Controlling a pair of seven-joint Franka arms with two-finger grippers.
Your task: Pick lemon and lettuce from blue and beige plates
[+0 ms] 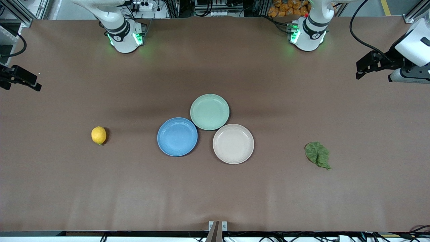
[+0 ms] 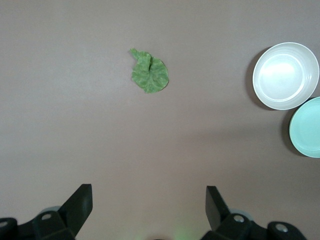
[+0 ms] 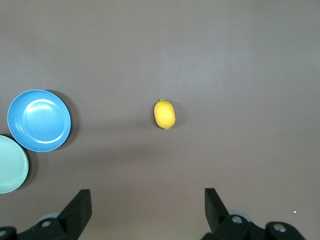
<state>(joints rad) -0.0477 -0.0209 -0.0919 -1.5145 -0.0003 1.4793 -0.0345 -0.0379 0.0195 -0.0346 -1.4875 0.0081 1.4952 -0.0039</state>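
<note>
The lemon (image 1: 98,135) lies on the bare table toward the right arm's end, apart from the plates; it also shows in the right wrist view (image 3: 164,114). The lettuce (image 1: 317,154) lies flat on the table toward the left arm's end, also in the left wrist view (image 2: 149,73). The blue plate (image 1: 177,136) and the beige plate (image 1: 233,144) stand empty side by side at the table's middle. My left gripper (image 2: 149,192) is open and empty, high over the left arm's end (image 1: 364,69). My right gripper (image 3: 148,196) is open and empty, high over the right arm's end (image 1: 20,79).
An empty mint-green plate (image 1: 209,112) touches both plates, farther from the front camera than they are. The brown table surface (image 1: 215,195) lies bare around the lemon and the lettuce.
</note>
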